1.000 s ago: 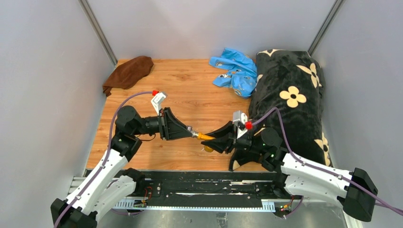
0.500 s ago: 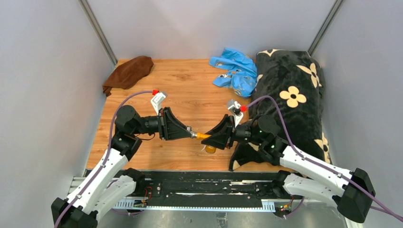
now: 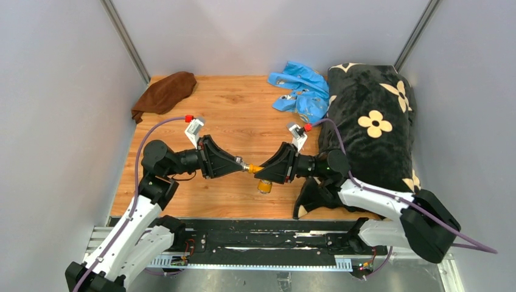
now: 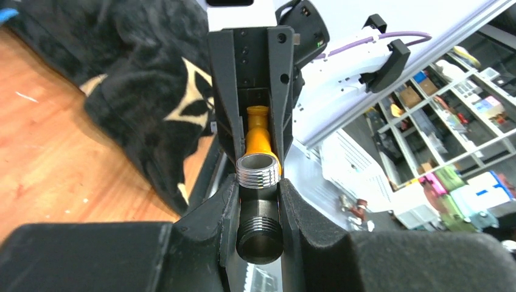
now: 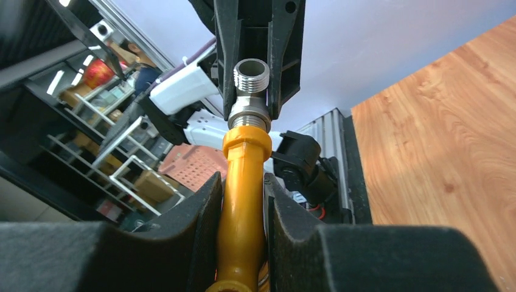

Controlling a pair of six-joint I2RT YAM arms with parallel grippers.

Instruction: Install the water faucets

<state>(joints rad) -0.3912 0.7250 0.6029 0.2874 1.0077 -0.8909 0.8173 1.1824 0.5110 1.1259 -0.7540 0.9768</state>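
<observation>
Touching end-to-end: left fingers' (image 4: 204, 222) silver fitting (image 4: 258, 204), right fingers' (image 5: 198, 228) orange spout (image 5: 243, 201).

One spout (image 5: 243, 182), one fitting (image 4: 258, 173), one blue bag (image 3: 301, 91), one brown cloth (image 3: 165, 91), one blanket (image 3: 365, 91) (floral).

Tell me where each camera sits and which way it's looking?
Top external: high behind the arms, looking down on the wooden table; both arms, left tool and right tool show.
Left wrist: on the left arm, looking along its own fingers gripping the silver fitting, towards the right tool.
Right wrist: on the right arm, looking along its fingers clamping the orange spout, towards the left tool.
Shared: both wrist views show fitting meeting spout, from opposite ends.
</observation>
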